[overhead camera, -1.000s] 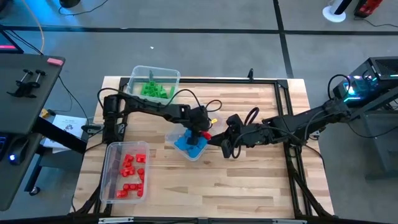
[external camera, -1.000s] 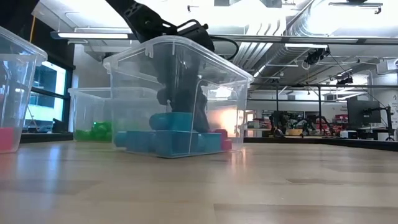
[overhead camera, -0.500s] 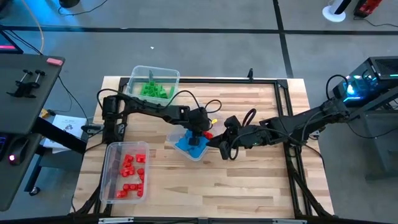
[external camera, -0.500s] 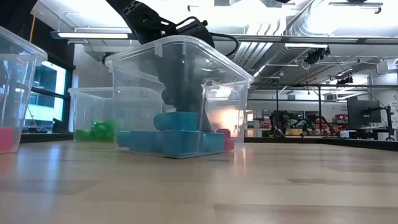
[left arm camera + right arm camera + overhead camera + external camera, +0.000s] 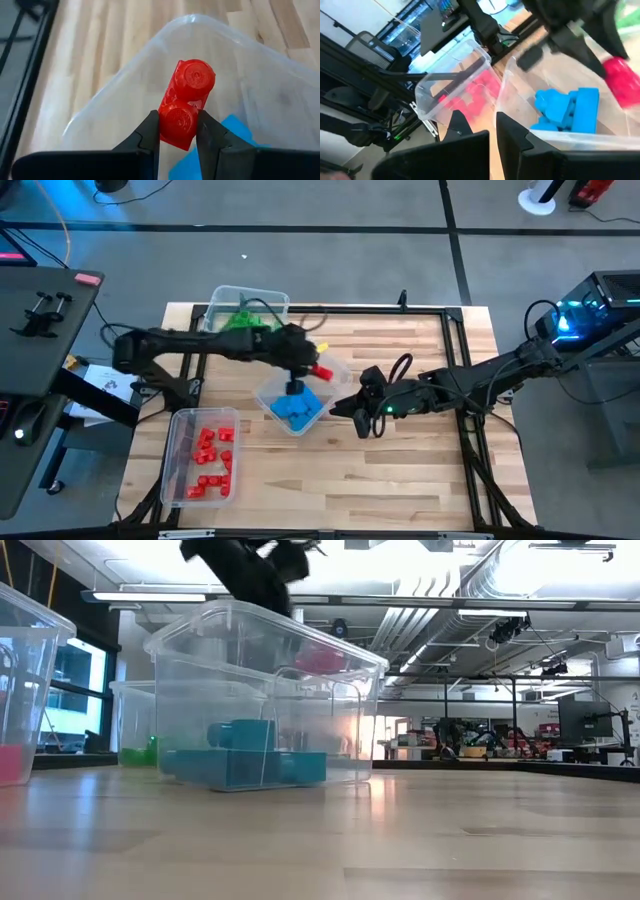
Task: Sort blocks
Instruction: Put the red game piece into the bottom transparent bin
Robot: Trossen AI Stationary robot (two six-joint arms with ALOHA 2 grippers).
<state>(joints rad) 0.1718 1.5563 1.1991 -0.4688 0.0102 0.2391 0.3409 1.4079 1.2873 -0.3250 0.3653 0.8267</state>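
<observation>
A red two-stud block [image 5: 187, 95] hangs above the middle clear bin [image 5: 272, 392], with my left gripper [image 5: 312, 370] shut on it. The low view shows the block [image 5: 320, 660] through the bin's wall. Blue blocks [image 5: 295, 408] lie on that bin's floor [image 5: 245, 755]. My right gripper [image 5: 340, 408] is shut on nothing, above and to the right of the bin. The bin stands flat in the low view. My left gripper pinches the red block's near stud end [image 5: 177, 122] between its two fingers, one on each side. The fingers slant down from the table's left. The block is lifted clear and sticks out beyond the fingertips. My right gripper has nothing between its fingers, coming from the table's right. The clear wall stands beyond them. The bin [image 5: 260, 690] sits flat with its base on the table.
A clear bin of green blocks [image 5: 245, 315] stands at the far left. A clear bin of red blocks [image 5: 205, 455] stands at the near left. Bare wood lies along the near edge and on the right. Black frame rails edge the table.
My left gripper has risen out of the middle bin with the red block, now clear above the blue blocks, and has drawn back a little toward the table's far left. The middle bin has shifted slightly toward the left.
</observation>
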